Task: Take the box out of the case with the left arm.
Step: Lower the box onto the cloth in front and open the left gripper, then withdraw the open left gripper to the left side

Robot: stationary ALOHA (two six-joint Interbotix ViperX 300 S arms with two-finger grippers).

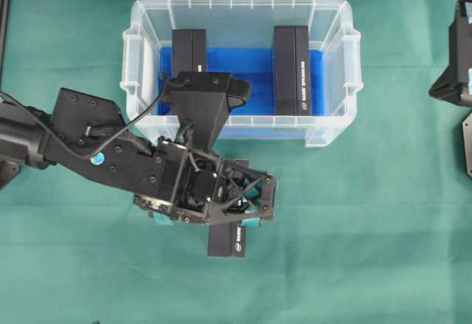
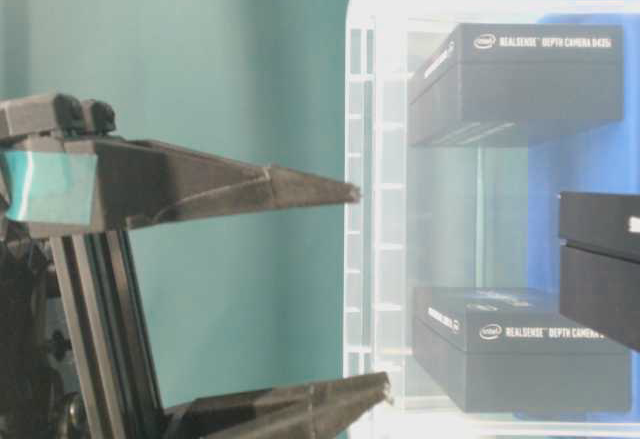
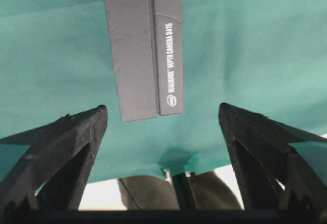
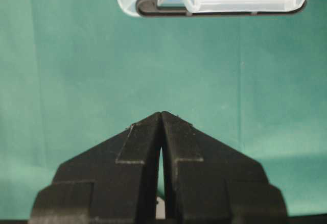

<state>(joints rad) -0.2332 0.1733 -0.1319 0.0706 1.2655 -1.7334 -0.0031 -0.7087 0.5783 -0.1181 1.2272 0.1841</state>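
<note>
The left hand [image 1: 247, 209], a black lattice frame with teal pads, hangs over the green tabletop [image 1: 369, 250] near its front edge, just in front of the case's front wall. Its fingers [image 3: 76, 132] are spread wide and hold nothing. One black box [image 1: 227, 239] lies flat on the cloth directly beneath this hand, its long axis running front to back, between the open fingers but not touched by them. Behind the hand sits the clear case [image 1: 335, 128], towards the back edge. Two more black boxes stand inside it on the blue floor, one at the left end [image 1: 189, 49] and one right of centre [image 1: 290, 69]. The right hand [image 4: 161, 119] waits at the right edge, fingers pressed together, empty, farther from the boxes.
</note>
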